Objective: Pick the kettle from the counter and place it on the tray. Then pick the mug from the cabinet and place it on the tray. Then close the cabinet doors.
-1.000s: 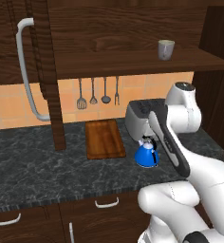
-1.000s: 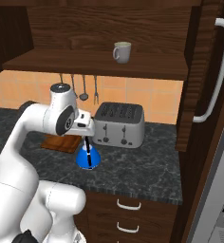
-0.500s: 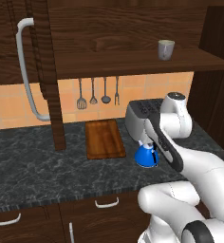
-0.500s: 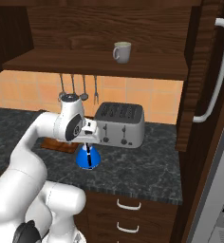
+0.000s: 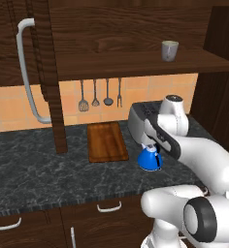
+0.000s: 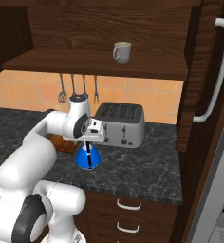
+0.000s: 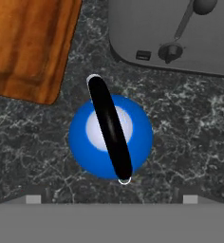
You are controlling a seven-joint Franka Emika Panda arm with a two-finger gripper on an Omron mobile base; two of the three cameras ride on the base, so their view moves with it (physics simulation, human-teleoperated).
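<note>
The dark marbled counter (image 5: 48,169) carries the brown wooden tray (image 5: 106,141), with the silver toaster (image 6: 121,124) at its 3 o'clock. At the tray's 4 o'clock stands the kettle (image 7: 110,136), a bright blue cone with a black arched handle, no lettering legible. The gripper (image 6: 88,142) hangs over it, spread wide, holding nothing.

evenly lit, rendered, soft and without a clear source. warm glow on the orange tiled wall (image 5: 94,94) under the shelf; dark wood of the cabinet (image 5: 111,34) nearly swallowing its own grain. faint sheen on the arm's white shell. no visible shadow under the kettle (image 7: 110,136) on the counter (image 7: 33,137), seen from the hand. no glare, no motion blur, no edge distortion. slightly coarse, pixelated edges on the kettle's handle. sharp focus throughout.
</note>
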